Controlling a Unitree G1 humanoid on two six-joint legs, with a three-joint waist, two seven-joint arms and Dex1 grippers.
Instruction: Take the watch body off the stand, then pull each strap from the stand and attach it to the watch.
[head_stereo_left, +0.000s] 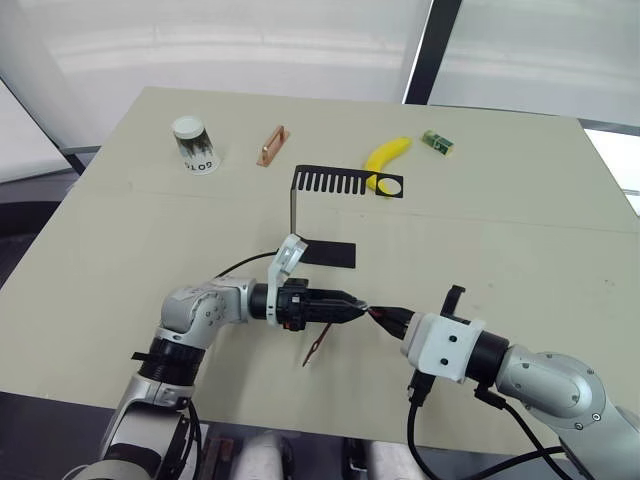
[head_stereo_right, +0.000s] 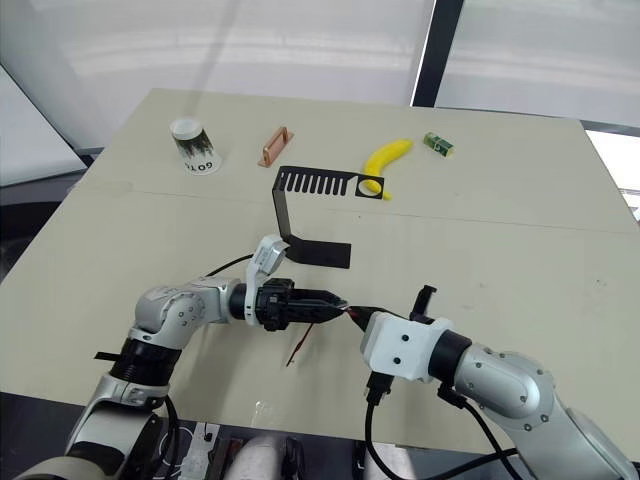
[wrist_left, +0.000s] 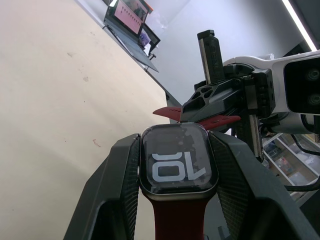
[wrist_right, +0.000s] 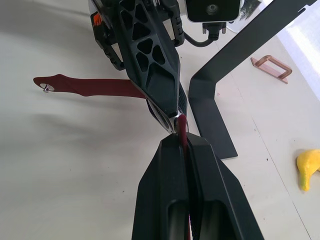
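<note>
The left gripper (head_stereo_left: 352, 306) holds the small rounded-square watch body (wrist_left: 177, 162), grey-rimmed with a black screen and light digits, its jaws clamped on the case sides above the pale desk (head_stereo_left: 520, 230). One narrow dark red strap (wrist_right: 90, 86) is already fixed to the case and hangs out behind the gripper. The right gripper (head_stereo_left: 392, 318) faces it, jaws closed on the second dark red strap (wrist_right: 181, 127), whose end touches the watch. The thin black metal stand (head_stereo_left: 330, 185) stands bare behind them, near a yellow banana (head_stereo_left: 385, 155), a copper clip (head_stereo_left: 272, 146) and an overturned paper cup (head_stereo_left: 194, 145)
</note>
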